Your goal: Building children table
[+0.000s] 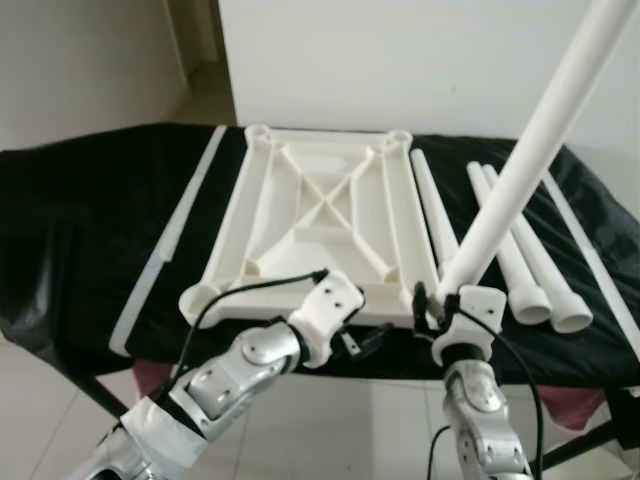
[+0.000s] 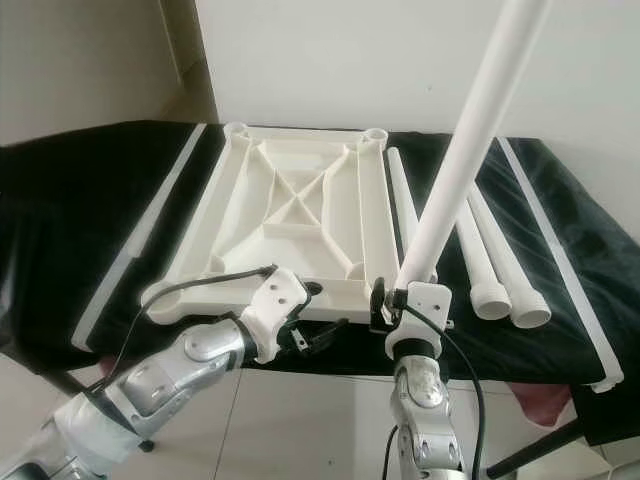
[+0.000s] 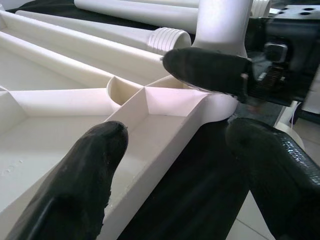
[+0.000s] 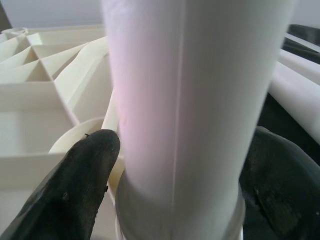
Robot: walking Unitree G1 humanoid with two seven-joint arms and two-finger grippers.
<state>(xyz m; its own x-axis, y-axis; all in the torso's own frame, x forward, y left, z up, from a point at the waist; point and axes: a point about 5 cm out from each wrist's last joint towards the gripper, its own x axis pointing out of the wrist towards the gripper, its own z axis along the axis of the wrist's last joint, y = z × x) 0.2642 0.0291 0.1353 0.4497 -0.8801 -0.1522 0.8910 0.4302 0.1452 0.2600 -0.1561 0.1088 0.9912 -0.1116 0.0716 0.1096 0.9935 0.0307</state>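
The white table top (image 1: 320,215) lies upside down on a black-covered bench, ribs facing up. A long white leg (image 1: 530,150) stands tilted in its near right corner socket (image 3: 220,102). My right gripper (image 1: 440,305) is shut on the base of the leg (image 4: 190,100), one finger (image 4: 75,180) on each side. Beside that corner, at the table top's near edge, my left gripper (image 1: 365,340) is open. Its fingers (image 3: 85,170) are spread apart and hold nothing. Three loose white legs (image 1: 520,250) lie to the right of the table top.
The black bench cover (image 1: 90,230) carries white strips (image 1: 165,240) along its left and right sides. A white wall rises behind the bench. Pale tiled floor (image 1: 40,400) lies below its near edge, and a dark bench leg (image 1: 590,445) shows at the lower right.
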